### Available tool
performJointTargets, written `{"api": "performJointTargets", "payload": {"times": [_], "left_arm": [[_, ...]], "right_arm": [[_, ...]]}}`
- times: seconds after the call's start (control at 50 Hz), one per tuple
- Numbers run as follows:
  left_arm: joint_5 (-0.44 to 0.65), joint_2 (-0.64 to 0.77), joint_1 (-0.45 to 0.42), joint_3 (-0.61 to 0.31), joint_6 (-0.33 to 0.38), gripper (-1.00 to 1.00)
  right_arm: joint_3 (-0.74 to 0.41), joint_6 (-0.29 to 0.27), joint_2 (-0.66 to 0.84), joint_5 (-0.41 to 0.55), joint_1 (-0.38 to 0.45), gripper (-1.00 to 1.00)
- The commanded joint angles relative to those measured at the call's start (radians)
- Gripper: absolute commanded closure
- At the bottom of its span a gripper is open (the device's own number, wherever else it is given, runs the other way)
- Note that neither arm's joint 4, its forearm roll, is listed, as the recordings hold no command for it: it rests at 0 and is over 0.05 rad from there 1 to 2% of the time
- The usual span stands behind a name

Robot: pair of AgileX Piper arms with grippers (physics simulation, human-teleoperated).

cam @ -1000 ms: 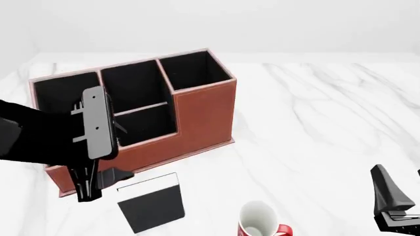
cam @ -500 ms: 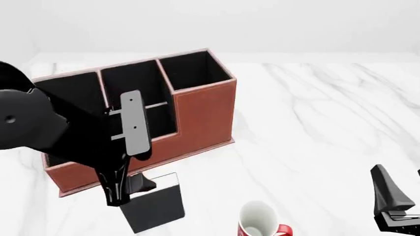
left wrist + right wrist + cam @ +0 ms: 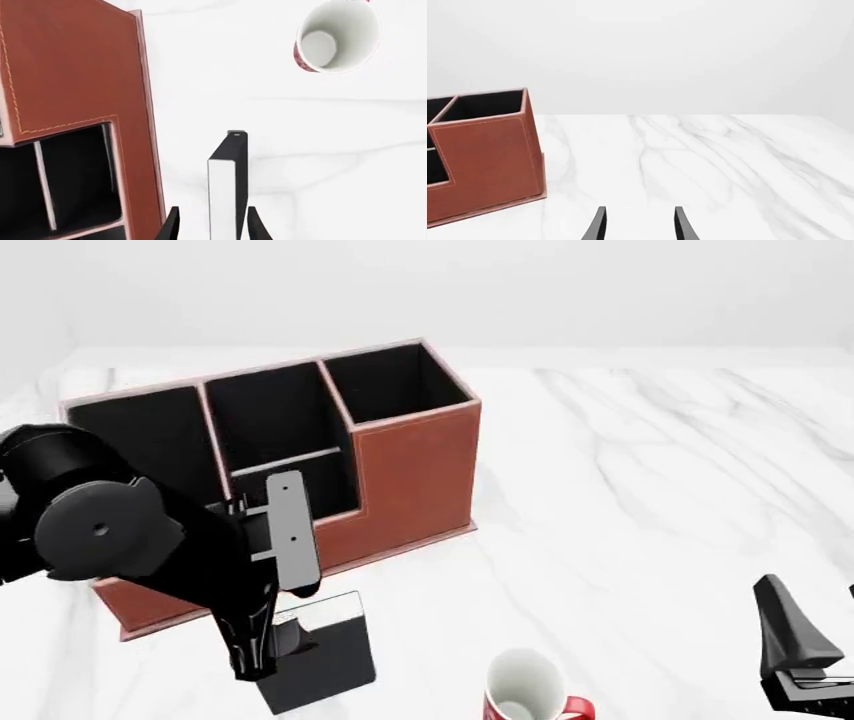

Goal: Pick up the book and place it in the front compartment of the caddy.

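Note:
The thin black book (image 3: 327, 660) is near the table's front, its white page edge (image 3: 219, 195) showing along the top. My left gripper (image 3: 256, 660) is open and down over the book's left end. In the left wrist view its fingers (image 3: 257, 227) stand on either side of the book (image 3: 237, 165). Just behind it stands the red-brown caddy (image 3: 414, 470). Its front compartment (image 3: 274, 420) is the short cell in front of the low partition. My right gripper (image 3: 801, 660) is open and holds nothing at the front right, far from both.
A red-and-white mug (image 3: 525, 688) stands upright right of the book, also visible in the left wrist view as the mug (image 3: 333, 37). My left arm's black body (image 3: 94, 530) covers the caddy's lower left front. White marble table (image 3: 641, 490) stretches to the right.
My left arm swung right and came down in front of the caddy, lowering its gripper onto the book's left end. The book, mug and right gripper stayed put.

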Motion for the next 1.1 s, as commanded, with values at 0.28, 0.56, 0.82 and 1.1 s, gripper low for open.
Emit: {"api": "performJointTargets", "payload": {"times": [0.28, 0.56, 0.82, 1.1], "left_arm": [[-0.103, 0.045, -0.028, 0.083, -0.031, -1.00], [-0.158, 0.071, -0.022, 0.128, -0.034, -1.00], [-0.188, 0.088, -0.046, 0.148, -0.059, -1.00], [-0.172, 0.089, -0.024, 0.140, -0.029, 1.00]], "right_arm": [[0.001, 0.000, 0.000, -0.001, 0.000, -1.00], [0.001, 0.000, 0.000, -0.001, 0.000, -1.00], [0.001, 0.000, 0.000, -0.001, 0.000, -1.00], [0.001, 0.000, -0.005, 0.003, 0.001, -1.00]]}}
